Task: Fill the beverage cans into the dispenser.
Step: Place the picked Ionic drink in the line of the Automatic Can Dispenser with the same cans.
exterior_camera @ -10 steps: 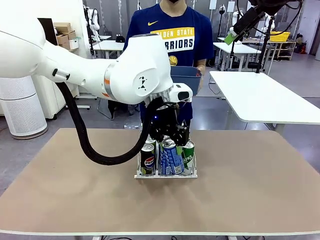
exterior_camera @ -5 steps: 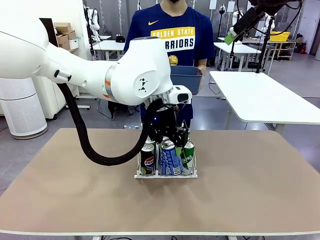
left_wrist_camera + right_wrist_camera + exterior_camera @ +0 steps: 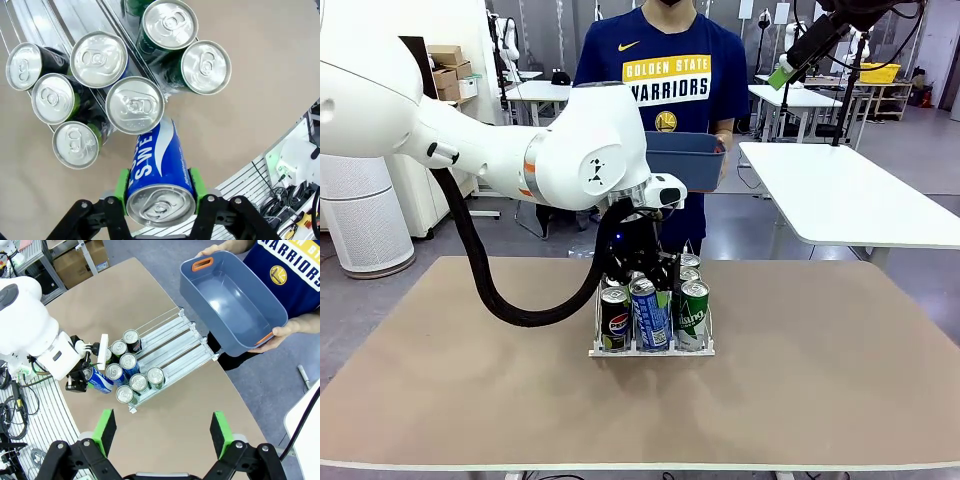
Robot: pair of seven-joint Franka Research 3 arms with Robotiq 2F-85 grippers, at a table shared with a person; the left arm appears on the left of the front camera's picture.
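At the near end of the dispenser [image 3: 602,351], your left claw [image 3: 160,187] is pinching a blue can [image 3: 157,165] by its sides just under the rim, with a green pad on each flank. Over the last second that can has changed. It leaned towards you and partly covered the green can [image 3: 692,310] in the right lane. Now it stands almost upright, a little further to the left, and the green can shows in full. The wrist view gives a slight lean, the can's foot pointing at the front silver top [image 3: 135,105] of the middle lane. You cannot tell from these views whether the foot is resting on the white base or hanging just above it.

For the task, this looks like the last part of a placement: the can is lined up with the middle lane and you have yet to let it go. Every lane already holds cans, but the far part of the rack is empty.

Your right claw [image 3: 162,432] hangs high above the surface [image 3: 820,350] with its pads spread wide and nothing between them. Across from you, the person holds a blue-grey tub [image 3: 235,305] in both hands. It looks empty, so this may well be the final can.
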